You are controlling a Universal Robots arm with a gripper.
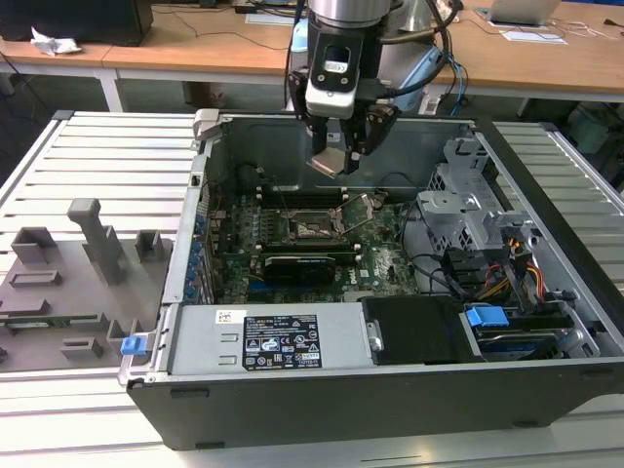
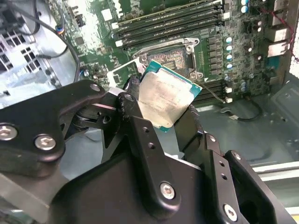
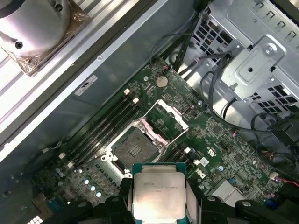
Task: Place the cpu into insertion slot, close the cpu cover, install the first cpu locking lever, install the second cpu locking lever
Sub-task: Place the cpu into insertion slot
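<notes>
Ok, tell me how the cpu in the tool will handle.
The cpu looks thin and flat: probably stiff, likely light. Its smooth metal top and thin edges, pinched by the tool, may let it slip.

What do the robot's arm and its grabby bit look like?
The arm is a silvery round tube. Its end effector is black, with a pale grey box above, chunky jointed fingers held by shiny screws, and black cables looping beside it.

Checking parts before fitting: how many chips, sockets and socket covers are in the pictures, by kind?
chip: 1
socket: 1
cover: 1
Total: 3
</notes>
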